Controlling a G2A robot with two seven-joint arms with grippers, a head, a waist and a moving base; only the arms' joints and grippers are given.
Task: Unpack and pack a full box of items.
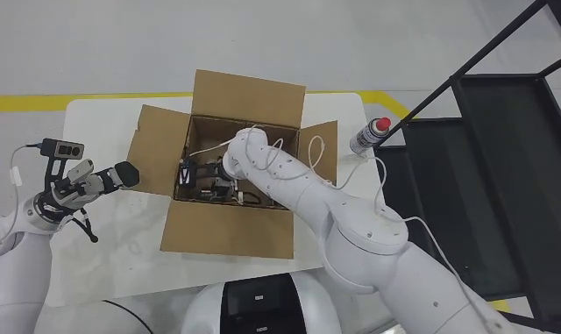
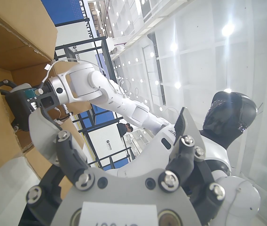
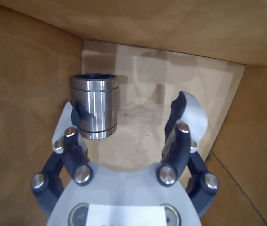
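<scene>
The cardboard box [image 1: 228, 229] sits open at mid-counter [image 1: 105, 264], all four flaps folded outward. The right claw [image 1: 195, 178] is down inside the left part of the box. It is wide open and holds nothing.

A steel bushing [image 3: 96, 104] lies on the box floor against a side wall, close to a corner. It sits between the claw fingers, touching or just beside one fingertip [image 3: 73, 112]. The other finger is well apart from it. Box walls stand close on both sides of the claw.

The left claw [image 1: 123, 174] hangs over the counter's left edge, just beside the box's left flap. It is open and empty.

A red-capped can [image 1: 370, 137] lies at the counter's far right. Black metal stairs [image 1: 491, 159] stand beyond the right edge.
</scene>
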